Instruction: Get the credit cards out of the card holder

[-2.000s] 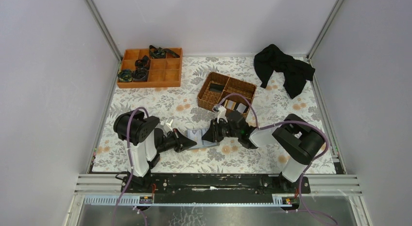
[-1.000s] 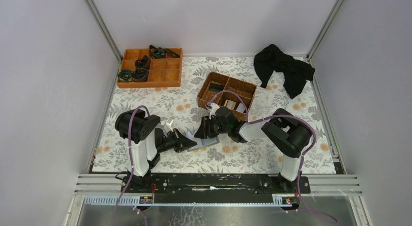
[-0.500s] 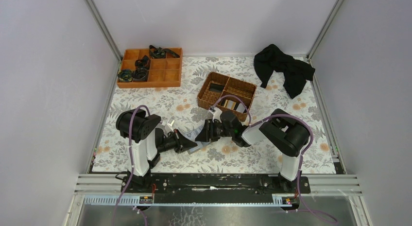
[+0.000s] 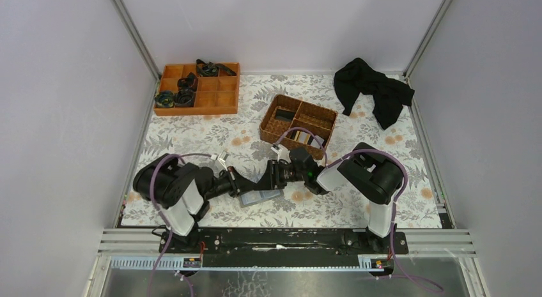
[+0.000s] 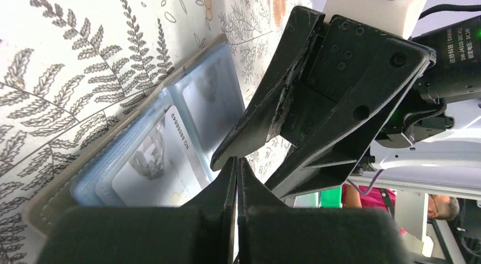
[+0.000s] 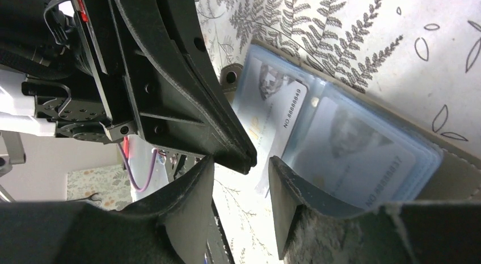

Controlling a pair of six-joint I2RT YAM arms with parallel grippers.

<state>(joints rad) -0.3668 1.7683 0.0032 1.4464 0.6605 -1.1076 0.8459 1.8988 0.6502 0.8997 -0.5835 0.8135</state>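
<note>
Right tool [image 6: 241, 170] is open, its 2 fingers straddling the loose corner of the pale beige rectangular plastic card [image 6: 278, 128], which pokes from the flat blue-grey bifold card holder [image 6: 363, 156] just ahead. Left tool [image 5: 236, 164] is closed, its tip at the holder's edge. Best bet: pin the holder to the floral tabletop [image 6: 340, 37], pinch only that 1 card, pull straight.

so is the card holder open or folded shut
Open. Both wrist views show the card holder spread out, its clear sleeves facing up with cards tucked inside them.
</note>
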